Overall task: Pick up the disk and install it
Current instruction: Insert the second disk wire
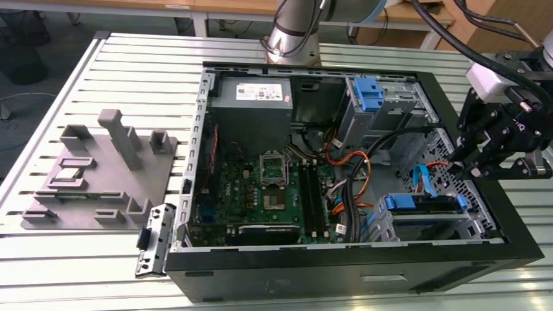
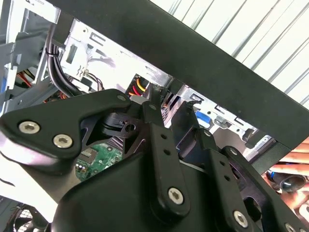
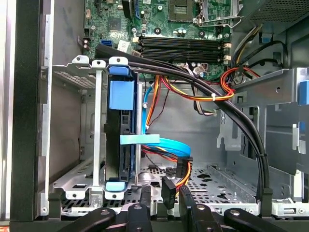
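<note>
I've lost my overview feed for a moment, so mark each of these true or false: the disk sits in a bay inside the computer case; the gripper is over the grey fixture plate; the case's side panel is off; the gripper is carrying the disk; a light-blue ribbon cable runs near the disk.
1. The disk sits in a bay inside the computer case. True.
2. The gripper is over the grey fixture plate. False: it hangs at the case's edge on the exterior view's right, near the disk's bay.
3. The case's side panel is off. True: the motherboard is exposed.
4. The gripper is carrying the disk. False: the disk stands in its bay, apart from it.
5. A light-blue ribbon cable runs near the disk. True.
</note>
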You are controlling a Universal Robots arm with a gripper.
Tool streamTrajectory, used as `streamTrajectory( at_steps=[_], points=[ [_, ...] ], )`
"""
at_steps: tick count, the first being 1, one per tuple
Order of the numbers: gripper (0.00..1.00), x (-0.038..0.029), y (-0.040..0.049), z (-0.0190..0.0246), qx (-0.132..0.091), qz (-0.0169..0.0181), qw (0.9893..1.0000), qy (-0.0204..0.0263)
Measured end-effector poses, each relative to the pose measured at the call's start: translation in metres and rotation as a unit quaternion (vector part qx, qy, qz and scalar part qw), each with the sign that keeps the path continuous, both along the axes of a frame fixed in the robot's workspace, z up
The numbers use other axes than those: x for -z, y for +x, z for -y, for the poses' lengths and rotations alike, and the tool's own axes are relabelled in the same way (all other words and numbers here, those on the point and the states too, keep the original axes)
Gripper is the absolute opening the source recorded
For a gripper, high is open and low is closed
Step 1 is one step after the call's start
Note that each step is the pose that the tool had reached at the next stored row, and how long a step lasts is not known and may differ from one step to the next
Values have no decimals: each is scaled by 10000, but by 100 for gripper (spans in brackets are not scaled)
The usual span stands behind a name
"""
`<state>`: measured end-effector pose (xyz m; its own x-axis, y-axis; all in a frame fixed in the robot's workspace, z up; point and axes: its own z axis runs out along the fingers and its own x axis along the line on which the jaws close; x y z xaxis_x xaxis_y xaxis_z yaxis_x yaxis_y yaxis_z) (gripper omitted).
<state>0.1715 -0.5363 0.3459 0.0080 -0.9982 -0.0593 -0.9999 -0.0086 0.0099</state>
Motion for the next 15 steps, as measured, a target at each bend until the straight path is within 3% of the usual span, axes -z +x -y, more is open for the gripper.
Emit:
streamTrajectory(
  at_steps=[8,9,13,14,15],
  points=[
    [35,0,0,0,0,0,10000,-4],
    [29,0,0,0,0,0,10000,-4],
    [27,0,0,0,0,0,10000,-8],
    [20,0,0,0,0,0,10000,-8],
    [20,0,0,0,0,0,10000,-9]
  ],
)
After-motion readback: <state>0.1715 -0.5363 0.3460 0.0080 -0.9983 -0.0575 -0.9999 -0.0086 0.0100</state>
